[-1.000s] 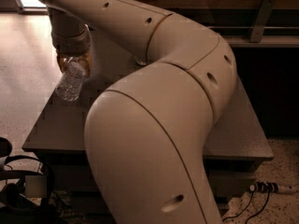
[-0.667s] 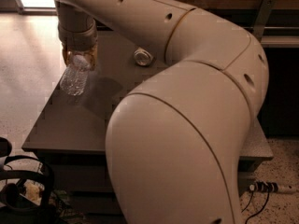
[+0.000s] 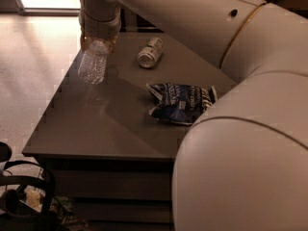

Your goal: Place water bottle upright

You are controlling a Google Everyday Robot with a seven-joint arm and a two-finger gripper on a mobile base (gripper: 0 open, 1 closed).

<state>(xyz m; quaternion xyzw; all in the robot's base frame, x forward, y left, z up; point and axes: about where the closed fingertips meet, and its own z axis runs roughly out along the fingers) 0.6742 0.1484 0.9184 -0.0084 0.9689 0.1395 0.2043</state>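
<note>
Swung right since prev frame: my elbow, uncovering more tabletop, w/ the water bottle (image 3: 92, 67) now a bit further right. My gripper (image 3: 98, 41), far left over the table (image 3: 96, 129), is pinching the bottle's top end. Bottle hangs near vertical, base down, above the table's left edge. To its right a silver can (image 3: 150, 52) lies on its side. Nearer, mid-table, is a crumpled blue chip bag (image 3: 180, 102).

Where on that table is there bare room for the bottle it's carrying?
The tool hangs over the far-left corner of the table, holding the water bottle. Bare room: the left and near part, left of the blue bag. Crowded: the far middle, where the silver can lies, and the bag's side.
</note>
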